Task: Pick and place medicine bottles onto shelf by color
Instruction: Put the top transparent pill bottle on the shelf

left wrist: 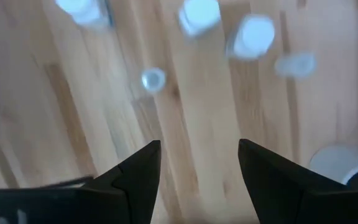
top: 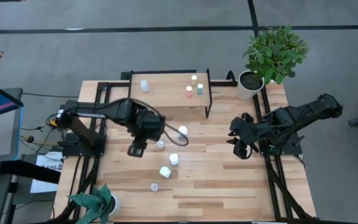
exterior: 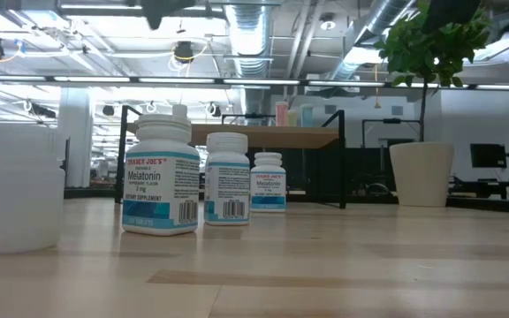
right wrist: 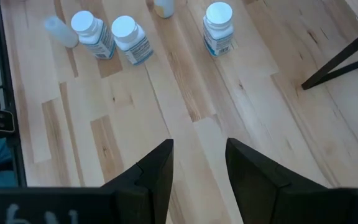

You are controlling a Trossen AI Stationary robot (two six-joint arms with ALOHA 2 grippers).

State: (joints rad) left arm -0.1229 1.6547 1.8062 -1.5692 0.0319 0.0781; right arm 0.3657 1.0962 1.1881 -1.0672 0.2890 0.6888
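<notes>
Over mid-counter, left pincer (top: 137, 149) hangs with fingers spread, nothing between them. Loose medicine bottles stand just beyond it on the counter (top: 229, 180): 1 (top: 183, 131) past its tip toward the shelf, 1 (top: 174, 158) and 1 (top: 165, 172) close together beside it, plus a small 1 (top: 154, 186) nearer the counter's front edge. Shelf (top: 166, 90) sits at the counter's far edge, well apart from the pincer; on it 1 white bottle (top: 144, 85) alone at 1 end, and a reddish (top: 189, 91) and greenish one (top: 199, 88) grouped near the other. Right pincer (top: 240, 148) waits at the counter's right side, fingers apart, empty. Potted plant (top: 272, 53) beyond it.
</notes>
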